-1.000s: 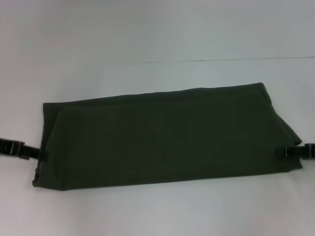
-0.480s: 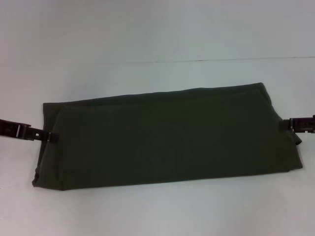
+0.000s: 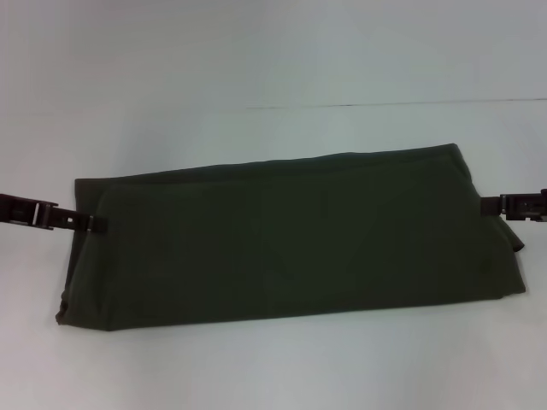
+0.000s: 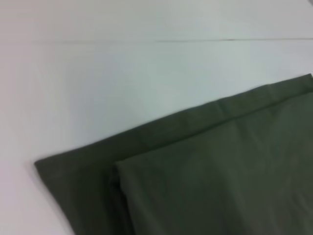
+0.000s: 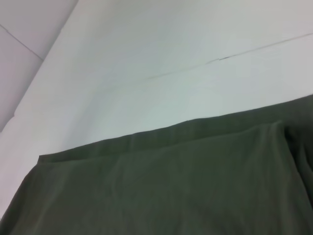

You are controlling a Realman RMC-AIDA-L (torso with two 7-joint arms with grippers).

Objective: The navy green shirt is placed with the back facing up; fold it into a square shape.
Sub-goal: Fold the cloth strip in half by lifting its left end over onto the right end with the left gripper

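Both tools (left (image 3: 98, 224), right (image 3: 487, 205)) flank folded shirt (image 3: 291, 239).

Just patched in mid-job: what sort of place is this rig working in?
Probably a lab or test bench: a bare white table, only the folded navy green shirt on it, left gripper and right gripper at its ends.

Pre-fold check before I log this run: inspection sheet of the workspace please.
Surface: white table, a thin seam line crossing its far part.
Job's things: navy green shirt lies flat as a long band already folded lengthwise, plain side up, layered edges visible at both ends.
Clutter: nothing seen.
Grippers: left tool at the shirt's left end, tip over the cloth edge; right tool at the right end.
Cables: nothing seen.
Surroundings: a lighter panel beyond the table edge in the right wrist view.
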